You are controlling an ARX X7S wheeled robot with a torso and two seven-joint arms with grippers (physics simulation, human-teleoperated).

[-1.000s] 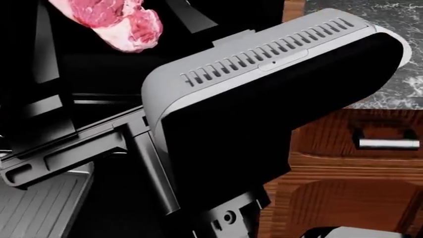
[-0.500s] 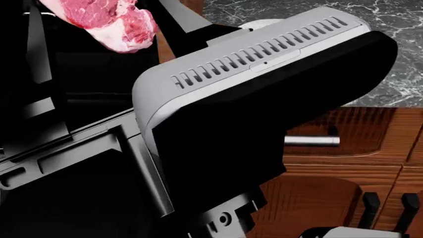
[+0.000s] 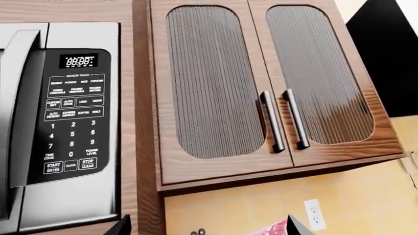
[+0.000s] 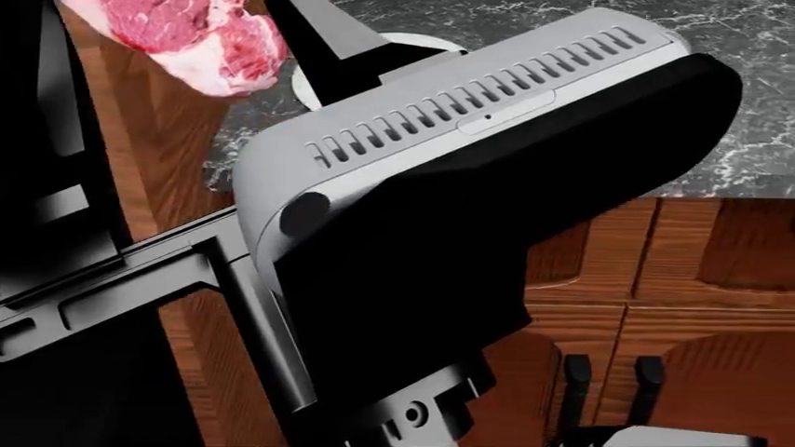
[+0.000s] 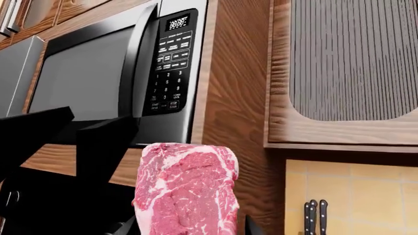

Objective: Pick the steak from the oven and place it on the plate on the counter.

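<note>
Steak (image 5: 186, 191): raw, pink-red with a pale fat edge, carried in the air and out of the oven. Clamped upright in right gripper (image 5: 189, 228), a dark finger showing on either side of the meat's lower part. In the head view, seen above and just short of plate (image 4: 429, 43), not yet over it. Left gripper (image 3: 207, 229): fingertips apart, apparently holding nothing, close beside the meat. Plate: white, resting on counter (image 4: 746, 102), black marble; only a sliver of rim visible behind grey arm housing (image 4: 497, 186). Background: microwave (image 5: 85, 83), wooden cabinet (image 3: 261, 83), knives (image 5: 313, 215) against the wall. Risks, as judged: release misplaced because the plate is mostly hidden from the head camera, dropping the meat on the marble or half across the rim; slip from a grip on the lower end only, given the tall overhang; plate nudged aside by a low approach or by the nearby idle fingers.
</note>
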